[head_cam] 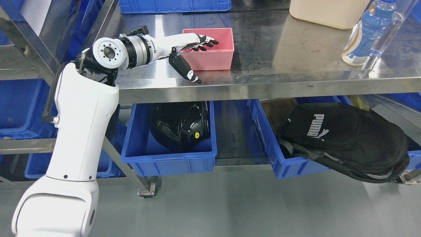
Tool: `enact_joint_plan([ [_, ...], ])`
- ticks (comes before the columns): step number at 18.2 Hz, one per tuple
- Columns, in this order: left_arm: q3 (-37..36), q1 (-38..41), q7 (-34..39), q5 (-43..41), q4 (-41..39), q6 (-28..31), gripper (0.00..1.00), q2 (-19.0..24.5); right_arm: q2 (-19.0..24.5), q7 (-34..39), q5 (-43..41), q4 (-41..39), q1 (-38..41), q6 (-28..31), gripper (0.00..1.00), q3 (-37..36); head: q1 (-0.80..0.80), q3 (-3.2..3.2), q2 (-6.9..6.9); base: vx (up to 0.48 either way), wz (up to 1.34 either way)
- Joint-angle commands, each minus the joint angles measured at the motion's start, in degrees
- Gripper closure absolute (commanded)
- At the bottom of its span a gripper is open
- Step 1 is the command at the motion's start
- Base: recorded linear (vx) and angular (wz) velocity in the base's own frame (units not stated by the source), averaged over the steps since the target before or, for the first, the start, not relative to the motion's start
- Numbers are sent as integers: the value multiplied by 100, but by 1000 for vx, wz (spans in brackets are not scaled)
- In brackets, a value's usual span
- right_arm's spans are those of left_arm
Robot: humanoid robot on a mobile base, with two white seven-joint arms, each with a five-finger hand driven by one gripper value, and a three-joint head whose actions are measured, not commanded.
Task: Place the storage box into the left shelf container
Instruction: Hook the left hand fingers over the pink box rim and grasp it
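Note:
A pink storage box [213, 54] stands on the steel table top [296, 49]. My left arm comes in from the lower left, and my left hand [194, 57] is at the box's left end. Its fingers [205, 42] reach flat over the rim into the box. The thumb [185, 69] hangs spread down in front of the box's front left corner. The hand is open and does not clasp the box. Blue shelf containers [19, 108] sit in the rack at the far left, partly hidden by my arm. My right arm is out of view.
Below the table, a blue bin [167, 161] holds a black helmet [179, 125], and another blue bin [296, 166] holds a black bag [345, 138]. A blue drink bottle [366, 36] and a cream container [325, 13] stand at the back right. A blue bin [174, 5] is behind the box.

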Motion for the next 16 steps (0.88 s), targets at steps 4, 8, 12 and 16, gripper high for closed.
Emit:
enact_joint_plan([
  [4,-19,-35,-2,-147,907,-140,34,-207,-100,4,9,-100,53,-5,0,-26,0,0,0,0,0],
  [8,412,-27,-11,-147,1126,-640,58,-260,-100,4,9,-100,53,-5,0,-26,0,0,0,0,0],
  [12,1448,-18,-2,-156,1223,-1492,100,-318,-100,4,9,-100,53,-5,0,-26,0,0,0,5,-9],
  [16,2651,-114,6,19,1215,-1608,100,-318,-100,4,9,-100,53,-5,0,-26,0,0,0,0,0],
])
